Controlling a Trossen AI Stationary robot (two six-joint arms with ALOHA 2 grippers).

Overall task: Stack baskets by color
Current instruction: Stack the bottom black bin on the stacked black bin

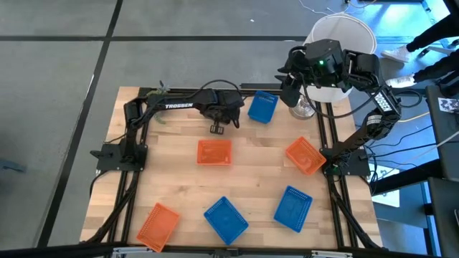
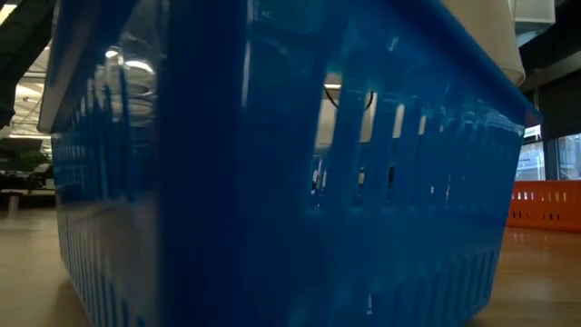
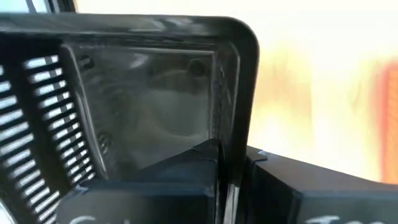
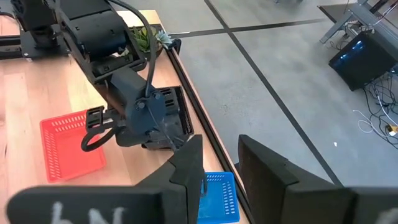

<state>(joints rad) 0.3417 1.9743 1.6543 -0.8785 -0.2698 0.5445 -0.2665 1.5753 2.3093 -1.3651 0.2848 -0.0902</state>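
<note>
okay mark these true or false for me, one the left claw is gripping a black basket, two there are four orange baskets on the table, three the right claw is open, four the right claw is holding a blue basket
1. The left claw is shut on a black basket. True; its rim sits clamped between the fingers.
2. Four orange baskets lie on the table. False: three show in the high view, a centre orange basket, a right orange basket and a front-left orange basket.
3. The right claw is open. True.
4. The right claw holds a blue basket. False: nothing is between its fingers; the far blue basket lies on the table below it.
</note>
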